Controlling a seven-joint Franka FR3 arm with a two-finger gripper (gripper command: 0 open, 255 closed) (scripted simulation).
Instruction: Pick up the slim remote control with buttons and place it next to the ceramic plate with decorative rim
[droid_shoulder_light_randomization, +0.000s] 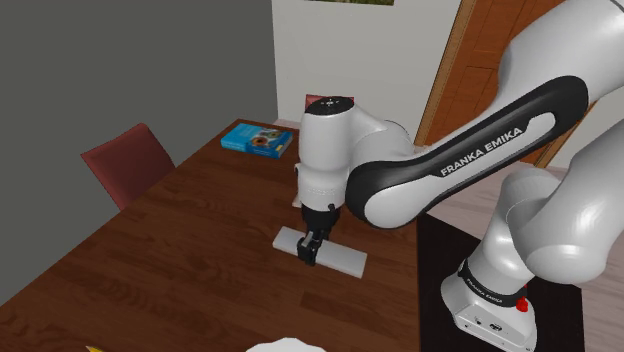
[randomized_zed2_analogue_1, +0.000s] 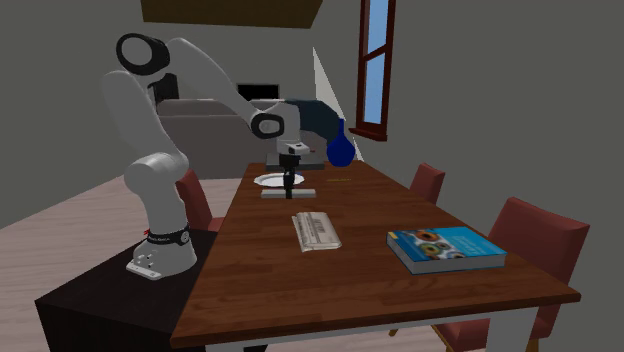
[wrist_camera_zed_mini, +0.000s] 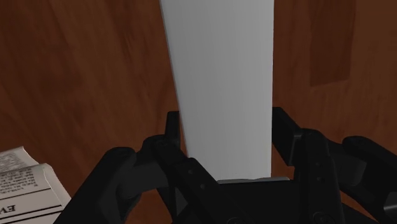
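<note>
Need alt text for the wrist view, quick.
The black claw clasps a plain pale grey remote by its long sides, near its middle. Beneath is a brown wooden table, with a newspaper corner lying beside the claw.

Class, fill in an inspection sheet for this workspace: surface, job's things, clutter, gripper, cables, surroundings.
Surface: dark wooden table.
Job's things: plain pale grey remote, flat on the table in the shoulder view; white plate just beyond it in the second exterior view, apart from it.
Clutter: folded newspaper, blue book, blue vase.
Gripper: gripper down at the remote, fingers clasping its long sides.
Cables: nothing seen.
Surroundings: red chairs, grey walls, window, wooden door.
</note>
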